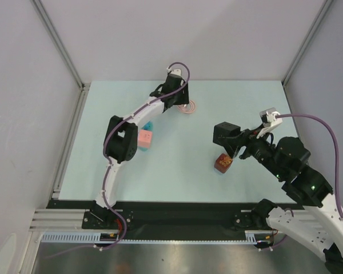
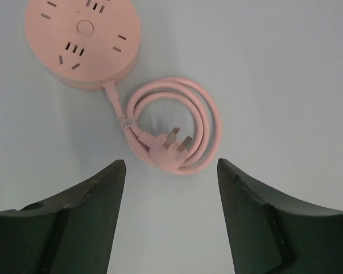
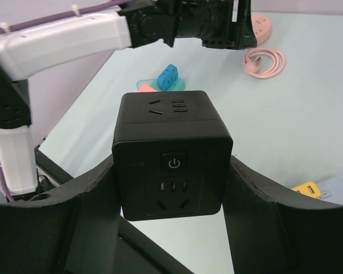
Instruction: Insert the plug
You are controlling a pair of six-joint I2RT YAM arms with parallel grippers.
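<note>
We find the plug (image 2: 170, 147) lying on the table (image 2: 286, 68) at its far middle, at the edge of its coiled cord (image 2: 208, 114), beneath the left pincer (image 2: 170, 165), whose jaws stand apart and empty. It looks light, rigid and smooth, the cord springy, so we would grip the moulded body across its sides, behind the prongs. The right pincer (image 3: 171, 165) clamps the socket cube (image 3: 168, 120) at right.

Robotics lab test cell, by the look of it. Boxed in by plain grey panel walls (image 1: 188, 34) on aluminium corner posts (image 1: 57, 43). Pale tabletop (image 1: 177, 182), extrusion rail (image 1: 57, 218) and slotted cable duct (image 1: 63, 236) along near edge.
</note>
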